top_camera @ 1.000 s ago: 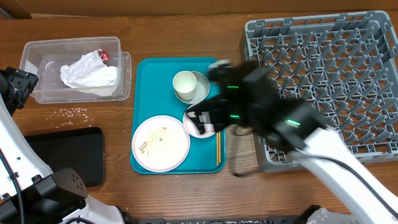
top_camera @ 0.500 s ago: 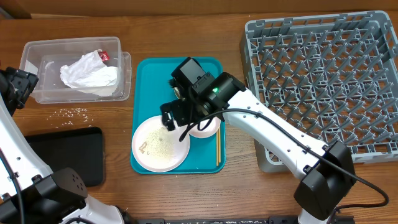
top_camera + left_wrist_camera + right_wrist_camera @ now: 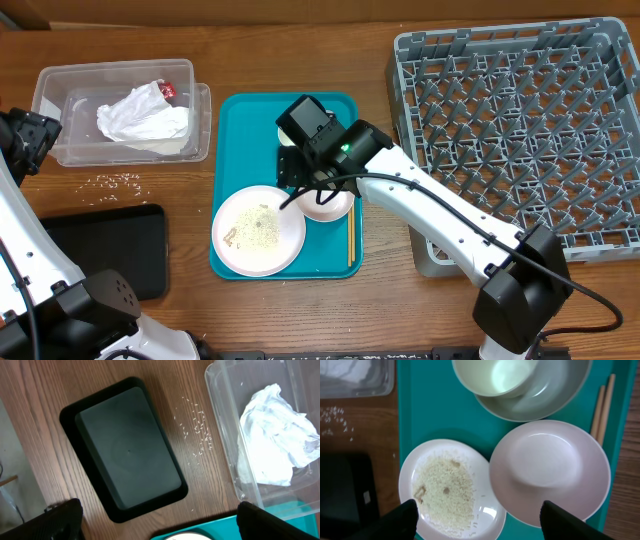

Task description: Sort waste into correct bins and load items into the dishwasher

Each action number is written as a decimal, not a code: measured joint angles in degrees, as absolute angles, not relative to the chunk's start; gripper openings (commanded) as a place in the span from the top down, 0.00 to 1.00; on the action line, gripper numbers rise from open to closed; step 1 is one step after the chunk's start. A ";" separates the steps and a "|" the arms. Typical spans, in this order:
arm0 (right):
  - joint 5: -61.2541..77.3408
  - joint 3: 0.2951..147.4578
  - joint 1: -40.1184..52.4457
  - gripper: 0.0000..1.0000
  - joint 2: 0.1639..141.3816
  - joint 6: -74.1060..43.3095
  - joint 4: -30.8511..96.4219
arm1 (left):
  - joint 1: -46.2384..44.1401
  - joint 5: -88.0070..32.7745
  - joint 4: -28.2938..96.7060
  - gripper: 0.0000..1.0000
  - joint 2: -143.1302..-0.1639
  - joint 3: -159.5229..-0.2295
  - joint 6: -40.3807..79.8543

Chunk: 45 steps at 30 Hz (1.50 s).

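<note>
On the teal tray (image 3: 236, 120) a white plate (image 3: 449, 491) holds rice and crumbs. Beside it lies a pale pinkish bowl (image 3: 550, 469), right side up. Behind them a white cup (image 3: 495, 374) rests in the grey-green bowl (image 3: 559, 396). Chopsticks (image 3: 602, 408) lie along the tray's right edge. My right gripper (image 3: 482, 522) hovers open above the seam between plate (image 3: 258, 230) and pinkish bowl (image 3: 330, 205), holding nothing. The crumpled napkin (image 3: 143, 116) with a red scrap (image 3: 167, 90) lies in the clear tub (image 3: 60, 82). My left gripper (image 3: 170, 525) hangs open over bare wood by the clear tub and the black tray (image 3: 127, 455).
Loose rice grains (image 3: 118, 180) lie on the wood between the tub and the black tray (image 3: 110, 245). The grey dish rack (image 3: 520, 130) fills the right side, with nothing in it. The right arm stretches from the front right corner across to the tray.
The right arm came down over the plate and pinkish bowl. The left arm and the dishes have not moved.
</note>
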State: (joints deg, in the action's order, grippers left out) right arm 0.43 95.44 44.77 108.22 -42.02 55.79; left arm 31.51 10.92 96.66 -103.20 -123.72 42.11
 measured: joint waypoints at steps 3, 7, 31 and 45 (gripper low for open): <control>-1.63 94.04 44.77 0.27 108.22 -46.39 53.93 | 31.51 10.94 96.71 0.00 -103.20 -123.72 42.11; -3.18 92.75 45.19 0.30 108.40 -49.84 52.05 | 31.51 10.94 96.64 0.00 -103.20 -123.72 42.11; -12.27 92.44 50.39 0.43 118.91 -51.88 50.61 | 31.51 10.92 96.68 0.00 -103.20 -123.72 42.11; -12.93 92.44 52.01 0.45 120.38 -51.88 50.04 | 31.51 10.92 96.66 0.00 -103.20 -123.72 42.11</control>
